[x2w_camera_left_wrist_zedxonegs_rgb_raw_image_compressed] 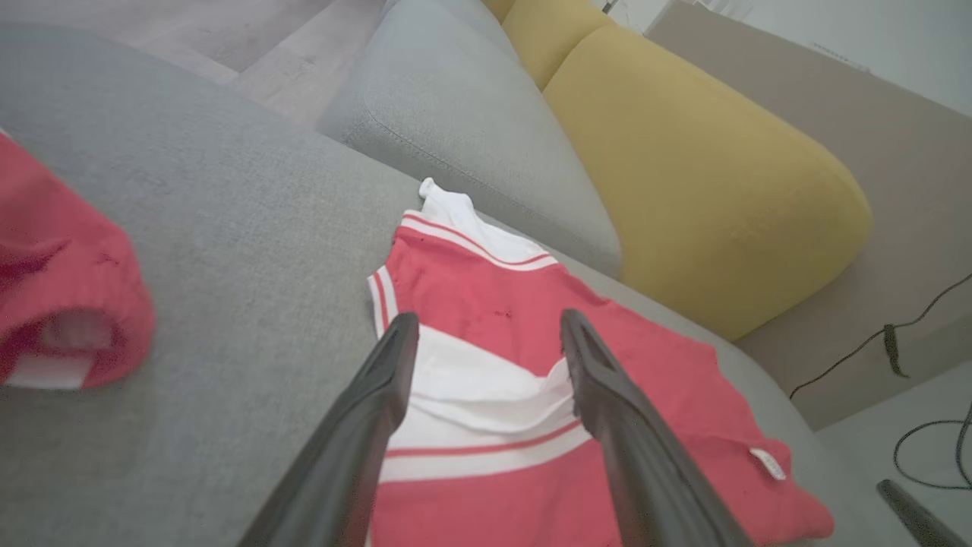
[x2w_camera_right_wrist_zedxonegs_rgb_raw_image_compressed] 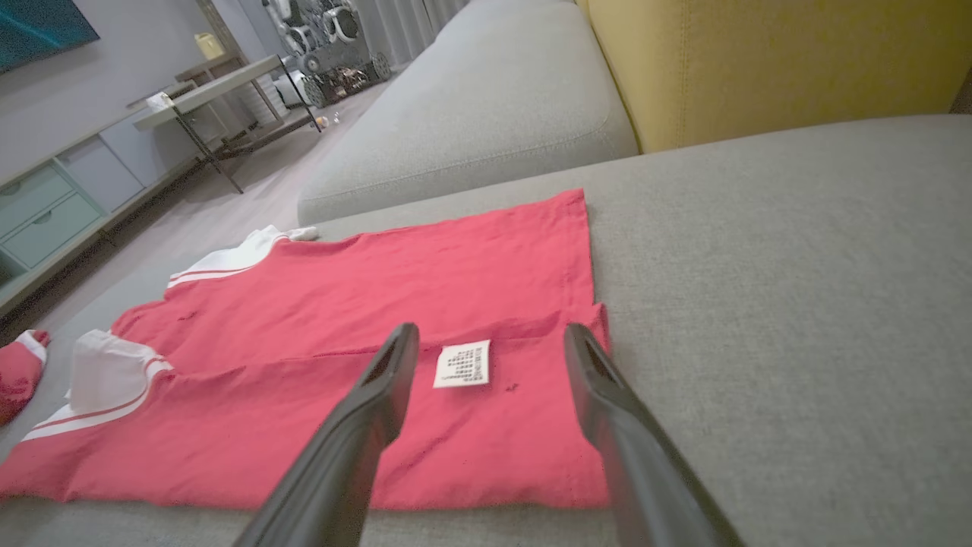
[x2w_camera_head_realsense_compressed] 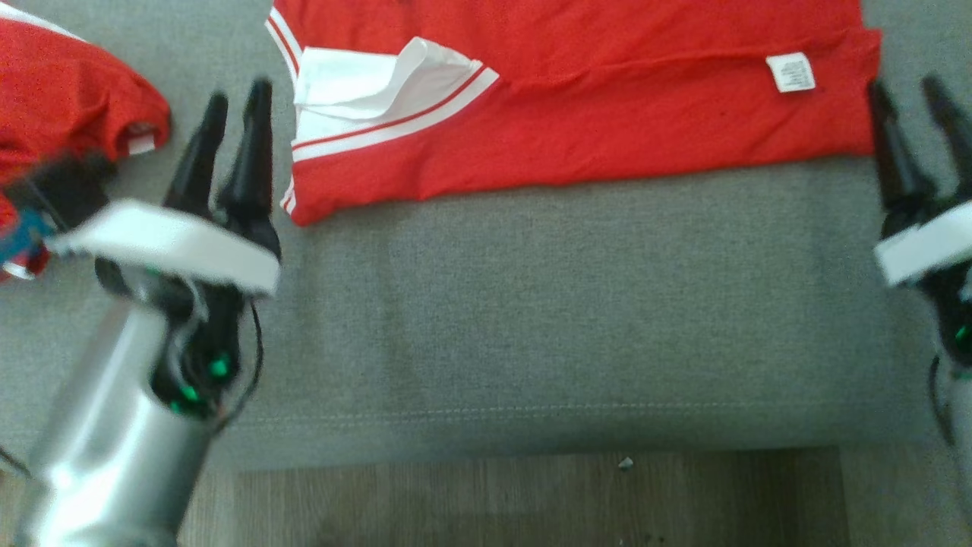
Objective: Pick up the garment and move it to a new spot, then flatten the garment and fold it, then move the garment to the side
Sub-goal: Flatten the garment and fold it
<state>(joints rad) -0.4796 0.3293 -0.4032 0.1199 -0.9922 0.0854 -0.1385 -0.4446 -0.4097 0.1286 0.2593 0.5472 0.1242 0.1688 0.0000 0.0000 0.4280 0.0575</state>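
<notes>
Both grippers empty, fingers apart: left gripper [x2w_camera_head_realsense_compressed: 239,95] and right gripper [x2w_camera_head_realsense_compressed: 906,87] flank the folded garment [x2w_camera_head_realsense_compressed: 607,114] on the sofa seat [x2w_camera_head_realsense_compressed: 531,304], far side. Risk: loose white flap [x2w_camera_head_realsense_compressed: 364,83] at left flips open if dragged unevenly.

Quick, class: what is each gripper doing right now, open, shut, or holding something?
Left gripper: open, holding nothing.
Right gripper: open, holding nothing.
</notes>
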